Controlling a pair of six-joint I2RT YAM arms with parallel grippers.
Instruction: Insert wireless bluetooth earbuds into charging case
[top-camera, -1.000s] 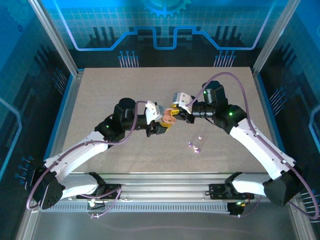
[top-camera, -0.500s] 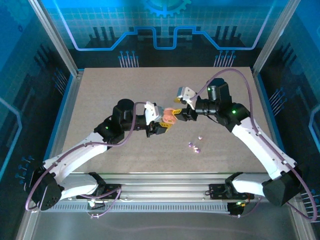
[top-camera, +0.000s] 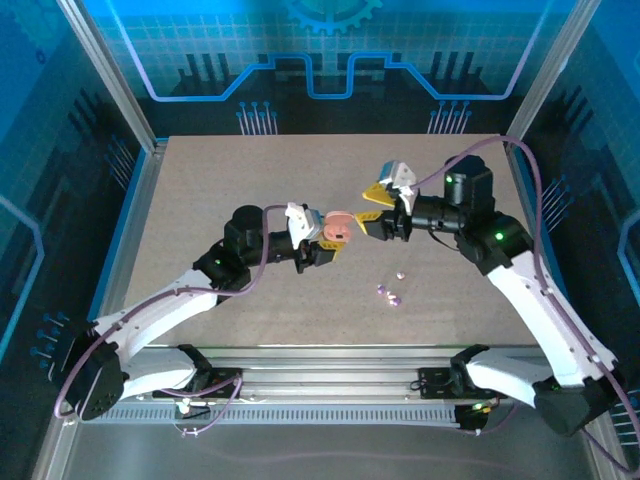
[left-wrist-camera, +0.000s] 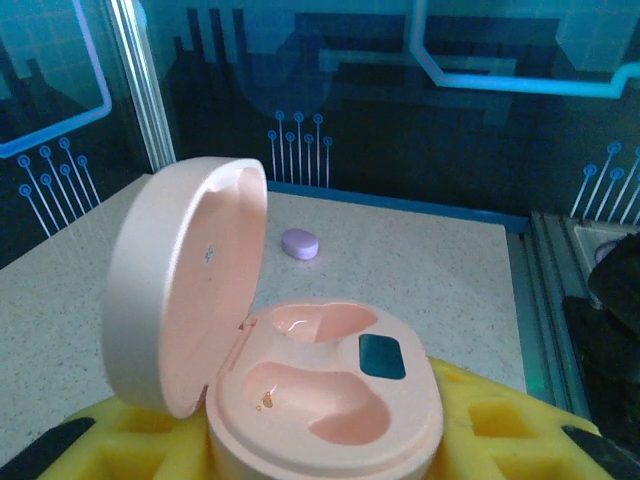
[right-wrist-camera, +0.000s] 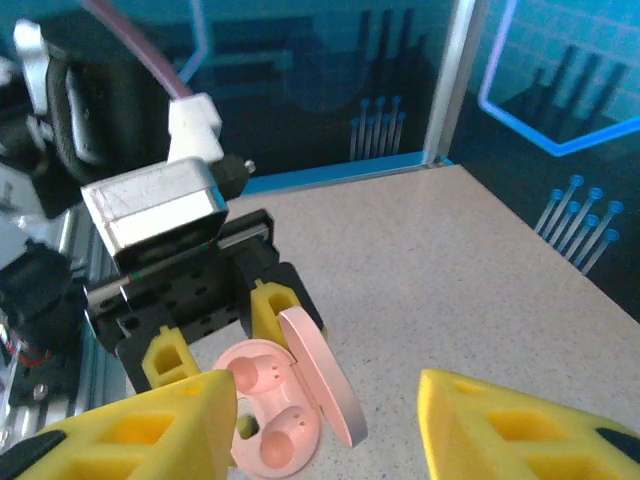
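My left gripper (top-camera: 322, 243) is shut on a pink charging case (top-camera: 338, 228), held above the middle of the table. In the left wrist view the case (left-wrist-camera: 325, 395) sits between the yellow fingers (left-wrist-camera: 500, 430) with its lid (left-wrist-camera: 185, 285) swung up to the left and both sockets bare. My right gripper (top-camera: 372, 209) stands open just right of the case, touching nothing. In the right wrist view its yellow fingers (right-wrist-camera: 150, 430) spread wide around the case (right-wrist-camera: 270, 420). A few tiny pastel earbuds (top-camera: 393, 297) lie on the table below the right gripper.
A small lilac piece (left-wrist-camera: 299, 244) rests on the speckled table (top-camera: 200, 200) beyond the case. Metal frame posts (top-camera: 110, 80) and blue walls close in the table on the sides and back. The arm bases sit along the near rail (top-camera: 330, 365).
The right gripper has opened and drawn back to the right, away from the case. The left gripper still grips the case and has shifted slightly.
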